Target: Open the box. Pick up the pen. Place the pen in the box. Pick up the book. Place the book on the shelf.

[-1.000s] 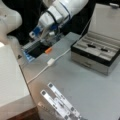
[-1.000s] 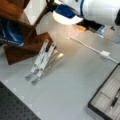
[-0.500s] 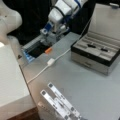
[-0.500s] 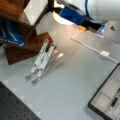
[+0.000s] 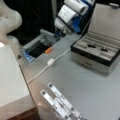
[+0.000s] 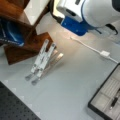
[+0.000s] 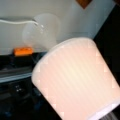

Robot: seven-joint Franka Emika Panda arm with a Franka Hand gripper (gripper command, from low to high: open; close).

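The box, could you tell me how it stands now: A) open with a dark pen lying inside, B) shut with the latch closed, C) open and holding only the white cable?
A: the box stands open, lid up, with the pen on its grey padding.

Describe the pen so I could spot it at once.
Find the open box at a front view's right, silver lid up, grey padding inside. The pen lies in a padded groove: a thin dark stick, unlike the white cable on the table.
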